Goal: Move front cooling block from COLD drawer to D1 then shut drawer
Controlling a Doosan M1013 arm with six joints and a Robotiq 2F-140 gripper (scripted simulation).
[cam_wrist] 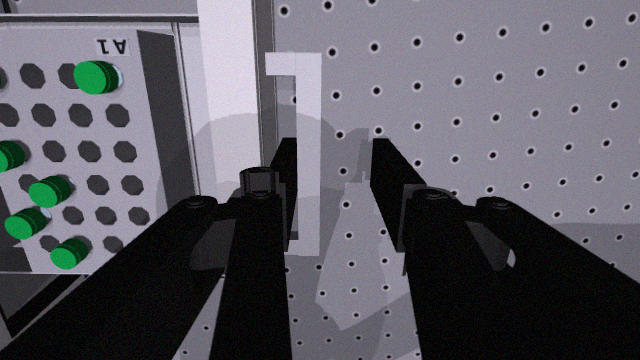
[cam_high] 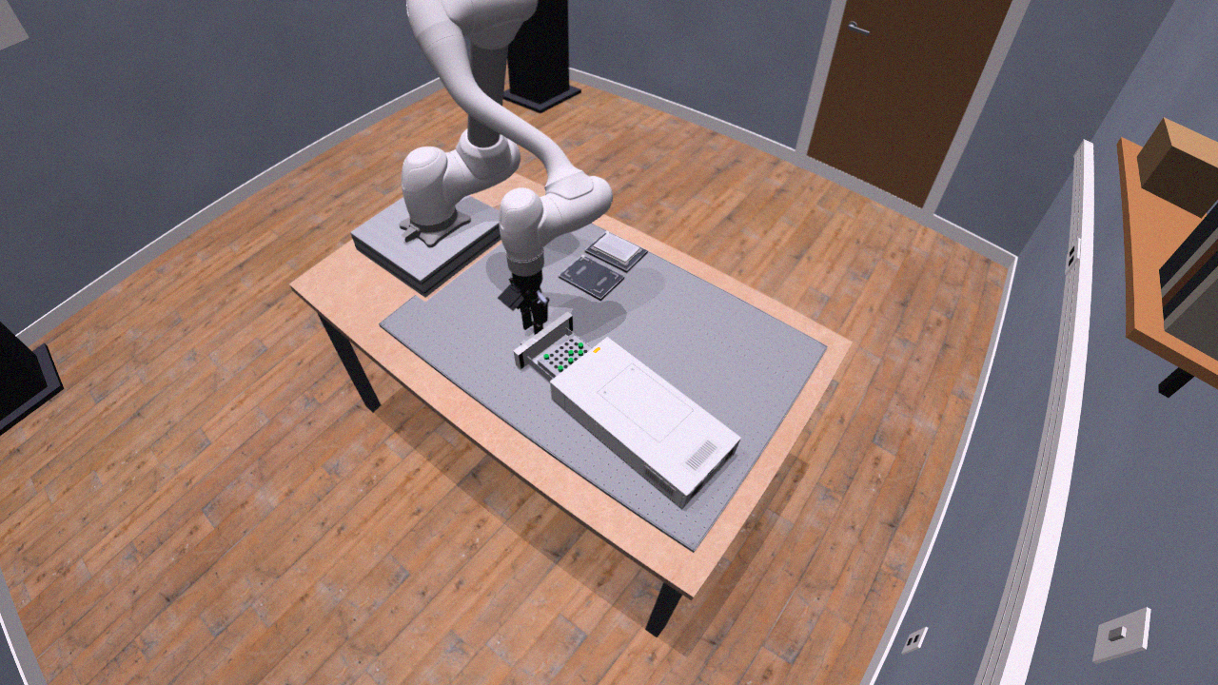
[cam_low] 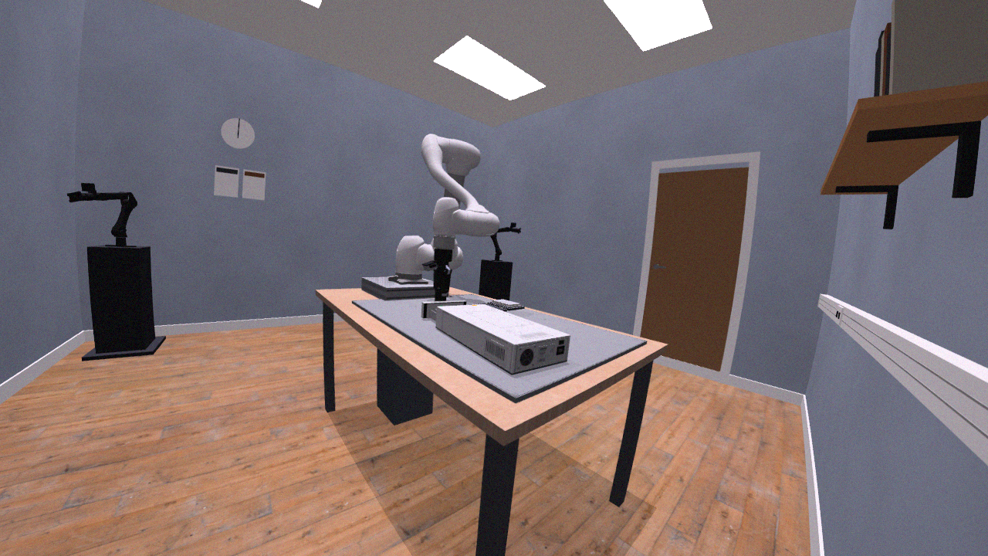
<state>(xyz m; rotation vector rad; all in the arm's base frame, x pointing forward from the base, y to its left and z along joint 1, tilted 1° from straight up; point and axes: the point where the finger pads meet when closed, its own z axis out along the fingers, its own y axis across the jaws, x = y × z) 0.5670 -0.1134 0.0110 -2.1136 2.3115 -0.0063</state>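
Observation:
The cooler COLD (cam_high: 642,417) lies on the grey mat with its drawer (cam_high: 549,348) pulled partly out; its amber lamp (cam_high: 597,349) is lit. The front cooling block (cam_wrist: 65,150), marked A1, lies flat in the drawer with several green-capped tubes (cam_wrist: 95,77) standing in its bores. My gripper (cam_wrist: 334,162) points down at the drawer's front. Its fingers stand partly open on either side of the white handle (cam_wrist: 306,150), the left finger close against the bar, without clamping it. The gripper also shows in the overhead view (cam_high: 535,325). The rear block is hidden inside the cooler.
Deck slot D1 (cam_high: 591,276), a dark plate, lies behind the gripper, and D2 (cam_high: 615,248) with a lighter plate lies beyond it. The arm's base (cam_high: 425,234) stands at the table's far left corner. The perforated mat (cam_wrist: 500,125) lies under the fingers.

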